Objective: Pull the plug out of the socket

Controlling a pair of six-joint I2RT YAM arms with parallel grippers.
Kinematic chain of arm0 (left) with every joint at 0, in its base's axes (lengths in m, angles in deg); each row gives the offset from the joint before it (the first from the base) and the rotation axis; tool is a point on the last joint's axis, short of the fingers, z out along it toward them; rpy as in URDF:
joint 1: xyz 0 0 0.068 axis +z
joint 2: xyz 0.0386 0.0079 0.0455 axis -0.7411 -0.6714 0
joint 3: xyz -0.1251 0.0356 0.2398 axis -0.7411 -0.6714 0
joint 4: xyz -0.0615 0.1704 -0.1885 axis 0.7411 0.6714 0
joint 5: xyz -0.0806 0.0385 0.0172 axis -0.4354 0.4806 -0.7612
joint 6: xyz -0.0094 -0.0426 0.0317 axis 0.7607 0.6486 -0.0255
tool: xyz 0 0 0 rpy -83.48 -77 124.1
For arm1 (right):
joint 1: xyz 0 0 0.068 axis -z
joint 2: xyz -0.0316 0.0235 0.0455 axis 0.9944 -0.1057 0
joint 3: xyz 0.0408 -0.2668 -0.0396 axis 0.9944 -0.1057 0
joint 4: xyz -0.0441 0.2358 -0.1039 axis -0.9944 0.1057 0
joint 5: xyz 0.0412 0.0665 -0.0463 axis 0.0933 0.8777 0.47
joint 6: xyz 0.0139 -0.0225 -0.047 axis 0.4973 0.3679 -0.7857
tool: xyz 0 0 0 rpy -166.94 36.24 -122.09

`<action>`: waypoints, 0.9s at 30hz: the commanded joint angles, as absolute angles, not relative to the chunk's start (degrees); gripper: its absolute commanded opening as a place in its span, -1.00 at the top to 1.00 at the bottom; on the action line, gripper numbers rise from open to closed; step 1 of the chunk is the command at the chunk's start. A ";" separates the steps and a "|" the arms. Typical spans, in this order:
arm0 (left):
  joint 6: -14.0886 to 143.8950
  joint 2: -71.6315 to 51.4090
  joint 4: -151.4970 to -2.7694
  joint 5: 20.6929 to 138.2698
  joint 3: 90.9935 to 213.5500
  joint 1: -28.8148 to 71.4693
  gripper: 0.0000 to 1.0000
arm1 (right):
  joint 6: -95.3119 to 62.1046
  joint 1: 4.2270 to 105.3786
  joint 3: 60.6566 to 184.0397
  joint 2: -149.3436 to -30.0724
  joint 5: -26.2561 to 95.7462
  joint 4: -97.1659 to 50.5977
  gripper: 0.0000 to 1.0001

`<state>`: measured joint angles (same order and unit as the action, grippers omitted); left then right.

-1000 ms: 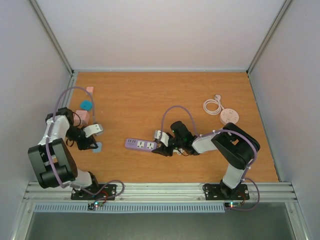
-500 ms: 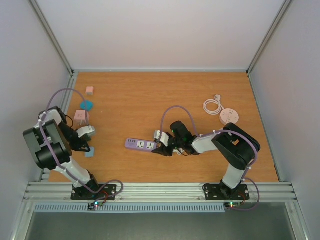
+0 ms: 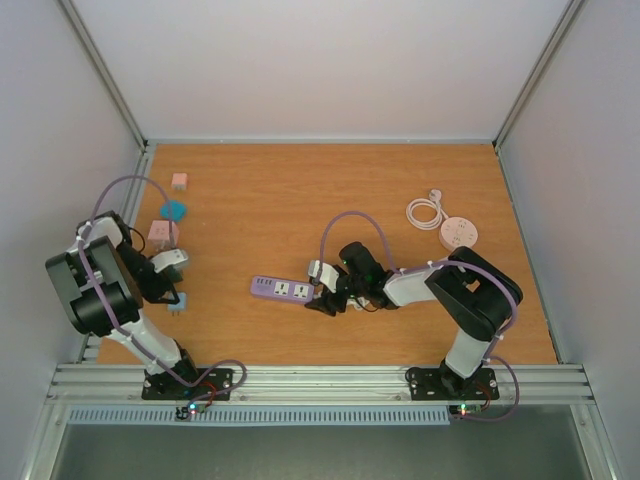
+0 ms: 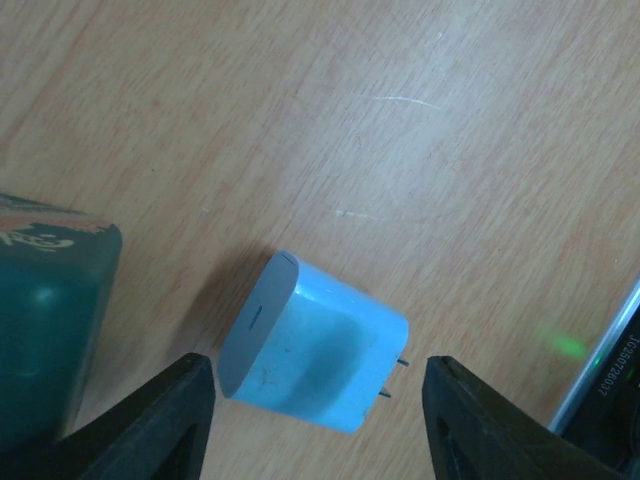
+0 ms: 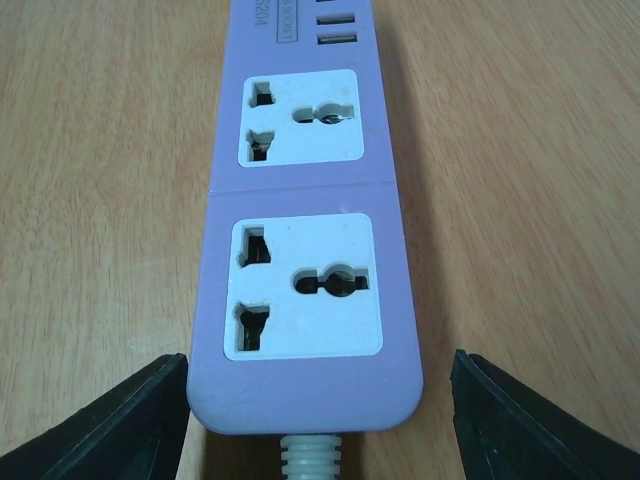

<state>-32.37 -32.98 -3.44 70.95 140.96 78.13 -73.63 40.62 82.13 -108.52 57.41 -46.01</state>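
The purple power strip (image 3: 280,288) lies on the wooden table, and both its white sockets are empty in the right wrist view (image 5: 305,200). My right gripper (image 3: 322,298) is open, with its jaws either side of the strip's cable end (image 5: 318,425) and not touching it. The light blue plug (image 3: 178,300) lies loose on its side at the table's left, prongs showing (image 4: 315,355). My left gripper (image 3: 170,290) is open and straddles the plug (image 4: 320,420) without touching it.
A pink adapter (image 3: 160,234), a teal block (image 3: 174,210) and a small pink block (image 3: 180,180) sit at the far left. A white round socket (image 3: 459,233) with a coiled cable (image 3: 425,211) is at the back right. A dark teal object (image 4: 45,310) lies just behind the plug.
My left arm swung left, away from the strip, and the blue plug moved left with it. It now lies on the table between open jaws. The right arm barely moved.
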 commanded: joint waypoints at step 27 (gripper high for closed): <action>-25.71 -16.03 -10.73 54.44 136.09 64.22 -0.51 | -87.16 43.63 93.00 -96.52 56.05 -7.03 -0.57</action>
<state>-28.04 -17.44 -8.11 58.20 136.66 66.13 -80.85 41.91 91.68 -99.13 56.16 -17.07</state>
